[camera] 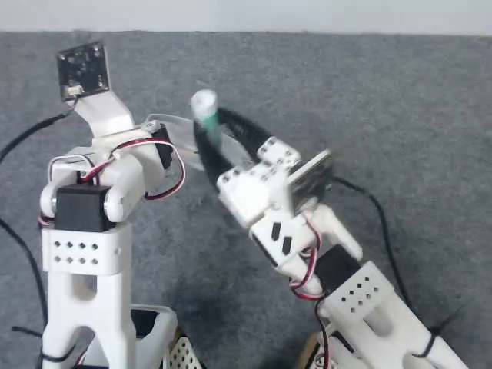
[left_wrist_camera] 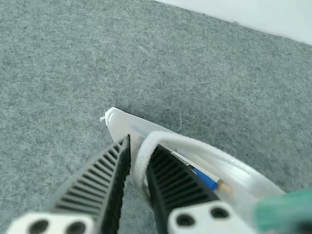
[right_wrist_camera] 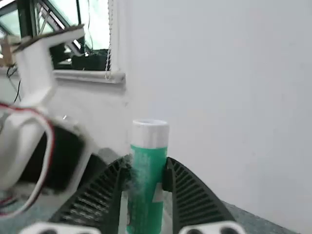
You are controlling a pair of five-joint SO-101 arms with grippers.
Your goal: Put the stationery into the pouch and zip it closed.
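The grey carpet-textured table top (camera: 400, 100) carries both white arms, which meet near its middle.

The left gripper (left_wrist_camera: 140, 147) is clamped on the thick white rim of the translucent white plastic pouch (left_wrist_camera: 126, 124). It holds the mouth of the pouch up off the table, with one black ribbed finger inside the opening and the other outside.

The right gripper (right_wrist_camera: 146, 165) is closed around the green glue stick with a white cap (right_wrist_camera: 148, 146). It grips the stick by its body, cap upward, in the air just beside the raised pouch (camera: 173, 131). From above, the stick (camera: 204, 104) stands at the pouch's far edge and is not yet inside it.

A slim blue pen-like item (left_wrist_camera: 204, 180) already lies inside the pouch, seen through its wall.

So the task looks partly done. At least one piece is packed and the pouch is held open. The glue stick is in hand but has yet to go into the mouth. The zip is open, so closing it remains. Whether more stationery waits elsewhere cannot be told.
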